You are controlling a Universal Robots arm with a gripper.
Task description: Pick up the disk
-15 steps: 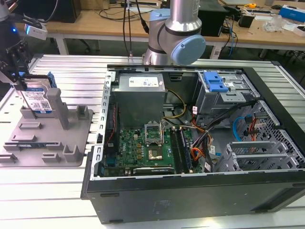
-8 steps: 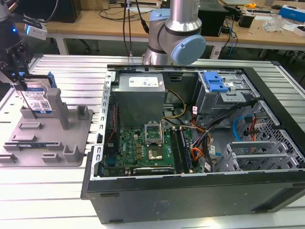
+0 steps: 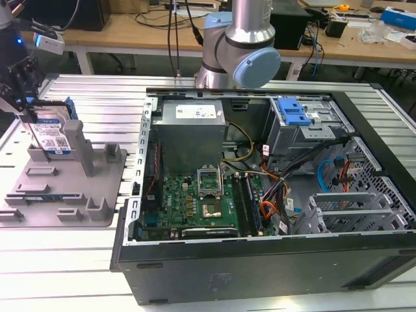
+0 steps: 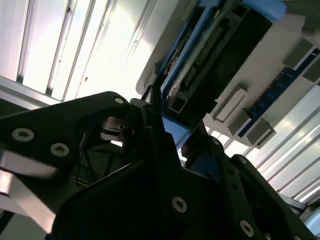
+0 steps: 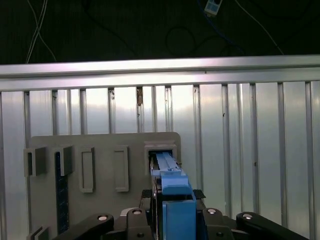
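The disk (image 3: 52, 135) stands on edge in a slot of the grey fixture (image 3: 97, 195) at the exterior view's left, its white-and-blue label facing out and blue rails along its edges. My gripper (image 3: 27, 107) comes down on its upper end, with its fingers pressed against both sides. In the first wrist view the disk's blue rail (image 5: 172, 187) runs between the two black fingers (image 5: 150, 200), and its far end meets the fixture's slot (image 5: 161, 150). In the second wrist view the disk's connector end (image 4: 210, 55) shows beyond the dark gripper (image 4: 165, 115).
An open computer case (image 3: 260, 273) takes up the exterior view's right and holds a motherboard (image 3: 201, 201) and a grey drive cage with a blue latch (image 3: 292, 114). The arm's base (image 3: 240, 45) stands behind it. The ribbed metal table (image 3: 65, 273) carries everything. The fixture has several upright posts (image 3: 78, 146).
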